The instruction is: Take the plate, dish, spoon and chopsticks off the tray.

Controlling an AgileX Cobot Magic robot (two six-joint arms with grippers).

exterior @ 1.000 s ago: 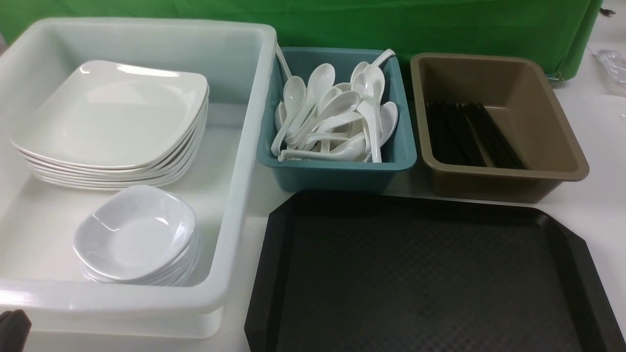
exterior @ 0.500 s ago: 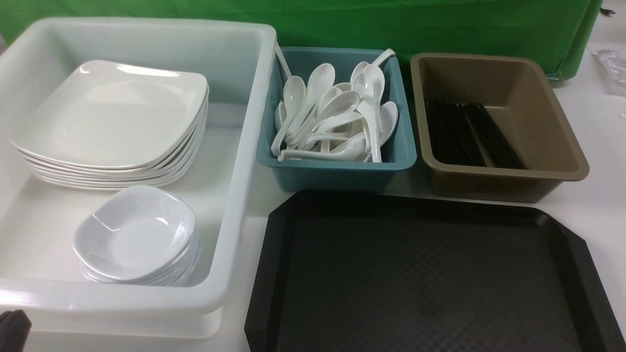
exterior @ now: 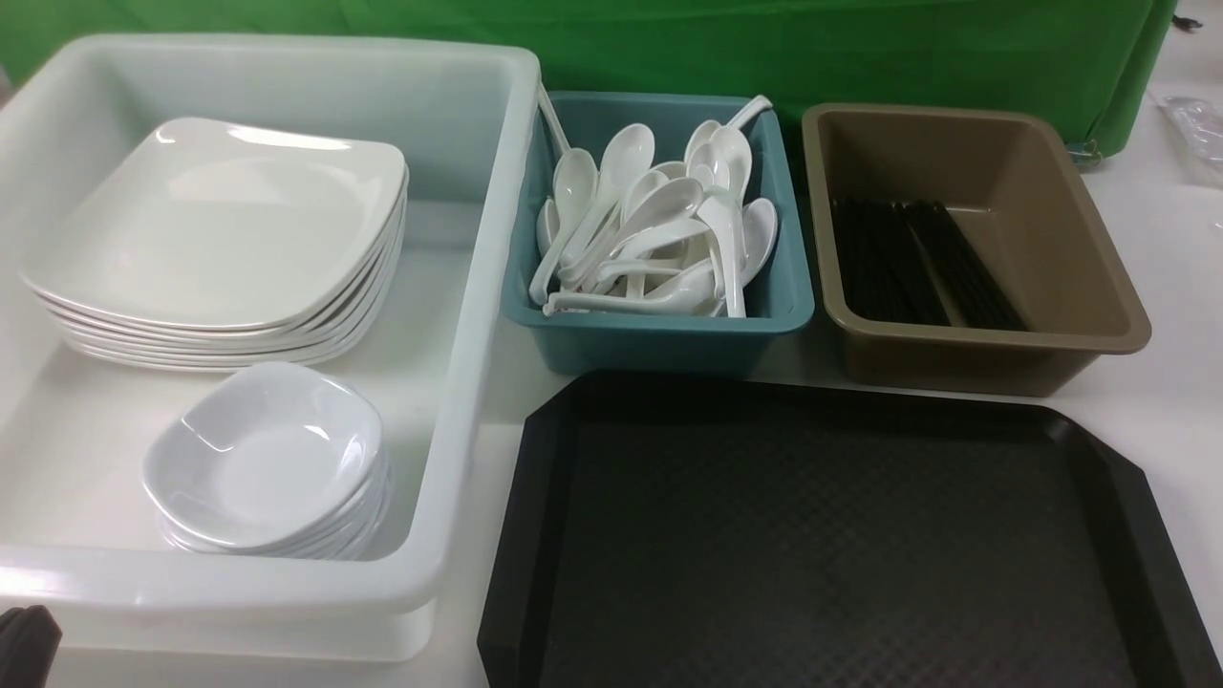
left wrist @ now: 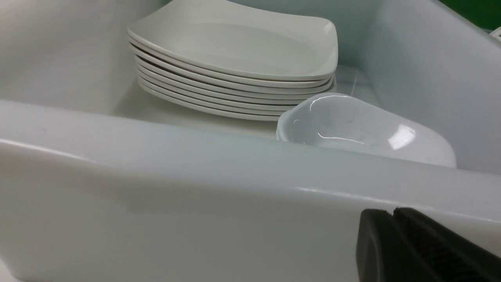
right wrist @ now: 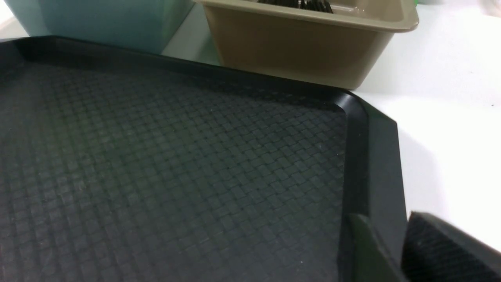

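Note:
The black tray (exterior: pixel 535 535) lies at the front right with nothing on it. In the white tub (exterior: pixel 478 287) a white square plate (exterior: pixel 220 220) tops a stack of plates, and a small white dish (exterior: pixel 268 459) tops a stack of dishes. White spoons (exterior: pixel 659 239) fill the teal bin (exterior: pixel 659 339). Black chopsticks (exterior: pixel 917 263) lie in the brown bin (exterior: pixel 994 354). My left gripper (left wrist: pixel 391 213) is shut and empty, low outside the tub's near wall (left wrist: pixel 195 156). My right gripper (right wrist: pixel 385 215) stands open over the tray's right rim (right wrist: pixel 375 156), holding nothing.
A green cloth (exterior: pixel 764 48) hangs behind the bins. White tabletop (exterior: pixel 1175 382) lies right of the tray. The tub, teal bin and brown bin stand in a row along the tray's far and left sides.

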